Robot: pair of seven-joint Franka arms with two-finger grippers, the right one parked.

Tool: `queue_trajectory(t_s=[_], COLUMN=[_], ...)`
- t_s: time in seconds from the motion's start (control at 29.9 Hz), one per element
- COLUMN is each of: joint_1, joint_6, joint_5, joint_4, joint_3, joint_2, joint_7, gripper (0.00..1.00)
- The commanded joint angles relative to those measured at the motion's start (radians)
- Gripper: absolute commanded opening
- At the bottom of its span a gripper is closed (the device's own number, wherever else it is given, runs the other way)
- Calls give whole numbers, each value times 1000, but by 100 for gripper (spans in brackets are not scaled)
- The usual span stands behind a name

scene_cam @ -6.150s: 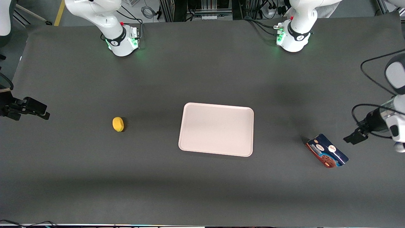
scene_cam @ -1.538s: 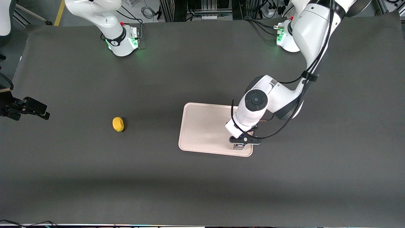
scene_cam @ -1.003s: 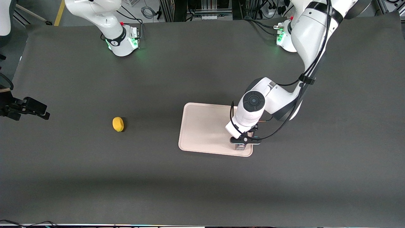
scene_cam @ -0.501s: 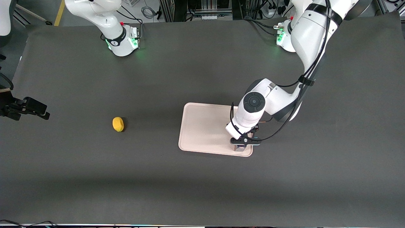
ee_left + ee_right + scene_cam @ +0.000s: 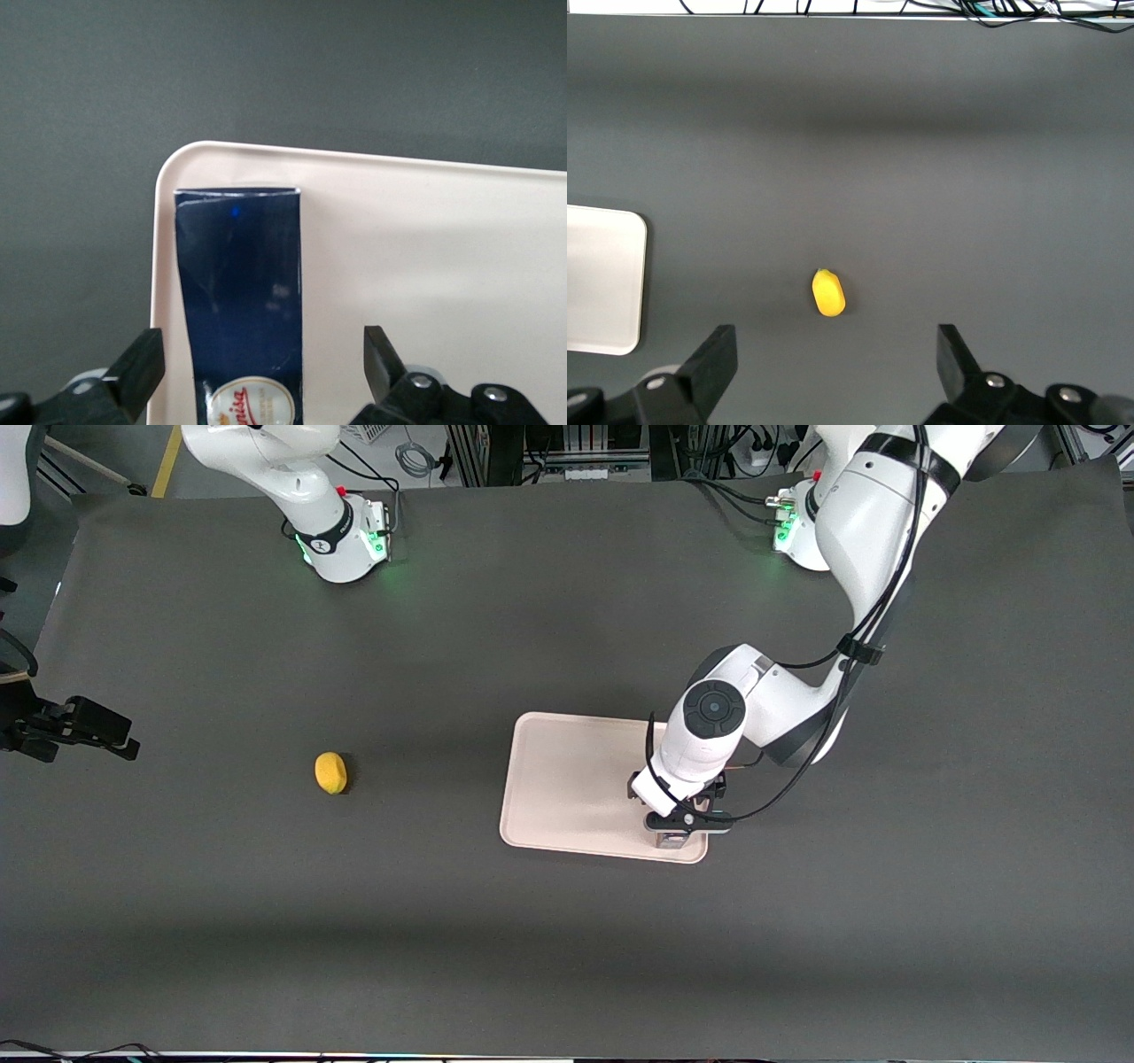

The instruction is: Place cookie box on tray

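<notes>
The dark-blue cookie box (image 5: pixel 239 283) lies flat on the pale pinkish-white tray (image 5: pixel 425 248), lengthwise along the rim at a rounded corner, with a round white-red logo showing at its end. My left gripper (image 5: pixel 261 354) hangs just above the box, open, with one finger on each side and a clear gap to the box on both. In the front view the gripper (image 5: pixel 673 840) is over the tray's (image 5: pixel 567 779) corner nearest the front camera, at the working arm's end, and hides the box.
A small yellow rounded lump (image 5: pixel 330 772) lies on the dark table mat toward the parked arm's end, well apart from the tray; it also shows in the right wrist view (image 5: pixel 828 293). The tray's edge (image 5: pixel 602 279) shows there too.
The left wrist has shifted slightly above the tray's corner. The tray and the yellow lump have not moved.
</notes>
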Motion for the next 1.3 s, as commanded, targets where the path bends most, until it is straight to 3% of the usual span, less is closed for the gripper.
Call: queue_trajectory(t_s=[0.0, 0.3, 0.5, 0.77, 1.1, 1.27], joint_1=[6, 75, 150, 234, 340, 379], joint_6=[-28, -94, -179, -362, -497, -523], joint_5=[11, -6, -126, -133, -139, -199], joint_4=[3, 8, 7, 5, -12, -42], joint_3=[6, 6, 31, 97, 101, 105], joint_2=[-62, -191, -295, -434, -572, -639], joint_7=[-4, 94, 162, 328, 450, 515], gripper=[100, 100, 100, 100, 100, 100])
